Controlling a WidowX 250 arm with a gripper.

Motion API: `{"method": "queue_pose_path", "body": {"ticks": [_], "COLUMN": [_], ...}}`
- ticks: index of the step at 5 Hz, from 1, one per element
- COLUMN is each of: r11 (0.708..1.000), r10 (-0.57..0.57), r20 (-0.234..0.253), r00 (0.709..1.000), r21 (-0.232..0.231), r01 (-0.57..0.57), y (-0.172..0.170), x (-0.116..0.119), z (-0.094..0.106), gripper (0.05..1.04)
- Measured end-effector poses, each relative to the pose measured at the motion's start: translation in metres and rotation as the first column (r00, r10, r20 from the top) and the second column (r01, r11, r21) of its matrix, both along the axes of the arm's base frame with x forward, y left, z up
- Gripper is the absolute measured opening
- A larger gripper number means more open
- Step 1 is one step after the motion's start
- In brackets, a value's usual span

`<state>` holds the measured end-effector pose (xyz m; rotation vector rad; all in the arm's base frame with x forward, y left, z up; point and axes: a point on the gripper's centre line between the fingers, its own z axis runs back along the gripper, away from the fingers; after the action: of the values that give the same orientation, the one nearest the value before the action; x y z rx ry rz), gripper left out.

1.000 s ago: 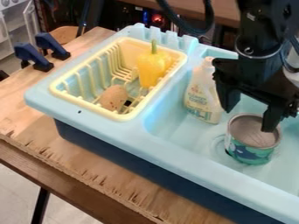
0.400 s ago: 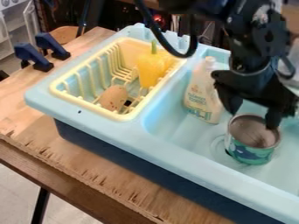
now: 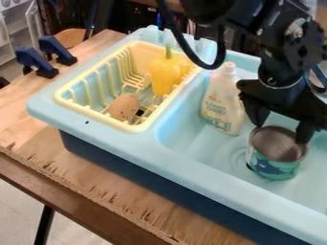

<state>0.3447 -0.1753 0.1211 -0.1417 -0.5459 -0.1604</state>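
The black gripper (image 3: 281, 130) is over the right basin with its fingers spread apart, one at the back left of the can's rim and one at its right edge. Below it, an open metal can (image 3: 275, 168) with a green and blue label stands upright on the basin floor. Whether the fingers touch the can, I cannot tell. A cream-coloured bottle (image 3: 222, 103) leans against the basin wall left of the gripper. In the yellow rack (image 3: 97, 115) lie a yellow pepper (image 3: 165, 76) and a brown, egg-like object (image 3: 124, 106).
The light blue sink (image 3: 211, 165) sits on a wooden table (image 3: 96, 184). Its raised divider (image 3: 152, 143) runs between the rack and the basin. Two dark blue clamps (image 3: 36, 62) grip the table's back left edge. A black cable loops down above the rack's right corner.
The gripper has shifted slightly right and its left finger is lower; the right finger has gone from over the can's opening to its right rim. The cable has swung, and the objects have stayed put.
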Motion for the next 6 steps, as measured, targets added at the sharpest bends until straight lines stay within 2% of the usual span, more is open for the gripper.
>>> {"method": "queue_pose_path", "body": {"ticks": [1,3,4,5,6], "r11": [1.000,1.000,0.999,0.998,0.998], "r10": [0.010,0.023,0.028,0.044,0.046], "r20": [0.018,0.019,-0.016,-0.051,-0.081], "r00": [1.000,1.000,0.999,0.998,0.996], "r21": [0.015,0.014,0.030,0.040,0.035], "r01": [-0.010,-0.023,-0.027,-0.042,-0.044], "y": [-0.004,-0.009,-0.008,-0.001,0.001], "x": [-0.001,-0.006,-0.025,-0.056,-0.069], "z": [0.001,-0.001,-0.006,-0.009,-0.010], "gripper": [1.001,1.001,1.001,1.001,1.001]}}
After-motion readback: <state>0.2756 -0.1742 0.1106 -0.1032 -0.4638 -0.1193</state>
